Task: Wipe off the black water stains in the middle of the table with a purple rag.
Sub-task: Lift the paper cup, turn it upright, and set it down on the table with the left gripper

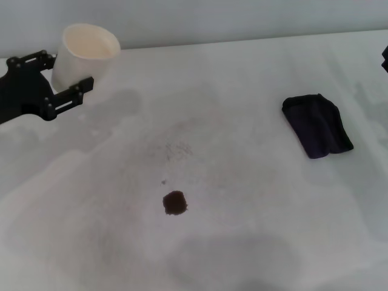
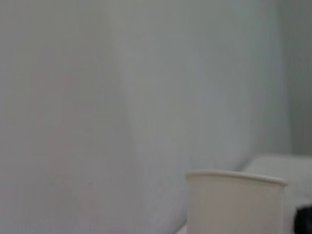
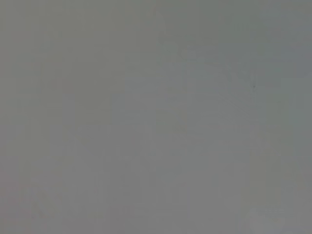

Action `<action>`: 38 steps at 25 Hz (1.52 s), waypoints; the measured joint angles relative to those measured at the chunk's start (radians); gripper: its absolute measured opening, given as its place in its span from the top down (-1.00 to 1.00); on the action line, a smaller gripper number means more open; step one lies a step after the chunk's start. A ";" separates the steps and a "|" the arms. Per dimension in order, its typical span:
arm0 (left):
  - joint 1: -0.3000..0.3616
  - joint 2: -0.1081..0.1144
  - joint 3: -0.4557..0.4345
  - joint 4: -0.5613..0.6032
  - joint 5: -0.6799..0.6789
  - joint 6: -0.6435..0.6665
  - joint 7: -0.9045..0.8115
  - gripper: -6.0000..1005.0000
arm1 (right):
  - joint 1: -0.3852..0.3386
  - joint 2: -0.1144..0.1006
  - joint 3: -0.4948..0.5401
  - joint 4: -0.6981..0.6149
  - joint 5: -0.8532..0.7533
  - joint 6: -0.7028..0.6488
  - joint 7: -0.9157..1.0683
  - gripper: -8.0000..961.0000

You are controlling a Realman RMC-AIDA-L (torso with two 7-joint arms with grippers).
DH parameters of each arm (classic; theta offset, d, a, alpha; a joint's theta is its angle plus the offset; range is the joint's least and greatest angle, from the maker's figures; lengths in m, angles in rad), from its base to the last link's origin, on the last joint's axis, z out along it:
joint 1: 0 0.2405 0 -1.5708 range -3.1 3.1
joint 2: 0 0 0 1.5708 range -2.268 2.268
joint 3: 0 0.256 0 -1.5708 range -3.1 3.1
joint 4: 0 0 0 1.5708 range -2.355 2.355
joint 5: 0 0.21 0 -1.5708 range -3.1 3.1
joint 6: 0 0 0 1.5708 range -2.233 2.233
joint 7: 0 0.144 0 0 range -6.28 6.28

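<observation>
The black water stains (image 1: 175,202) are a round dark blot in the middle of the table (image 1: 254,200), with a tiny speck (image 1: 163,182) just behind it. At the right lies the purple rag (image 1: 317,125), crumpled and flat on the table, with nothing touching it. My left gripper (image 1: 73,70) is at the far left back, its black fingers (image 1: 68,97) closed against both sides of a pale paper cup (image 1: 85,56) that also shows in the left wrist view (image 2: 236,204). Only a dark sliver of my right gripper (image 1: 385,59) shows at the right edge, well behind the rag.
Faint grey smudges (image 1: 176,147) spread over the white surface behind the blot. A pale wall (image 1: 212,18) runs along the table's back edge. The right wrist view shows only flat grey.
</observation>
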 joint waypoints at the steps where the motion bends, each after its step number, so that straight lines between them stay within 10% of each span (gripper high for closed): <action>1: 0.005 0.000 0.000 -0.041 -0.043 0.008 0.015 -0.20 | -0.008 -0.001 -0.013 0.006 -0.001 0.002 0.000 -0.79; 13: 0.042 -0.004 -0.001 -0.454 -0.290 0.144 0.283 -0.21 | -0.067 -0.009 -0.098 0.029 -0.036 0.006 -0.040 -0.79; 38: 0.055 -0.005 0.008 -0.539 -0.282 0.233 0.291 -0.26 | -0.057 -0.006 -0.149 0.029 -0.063 -0.003 -0.032 -0.79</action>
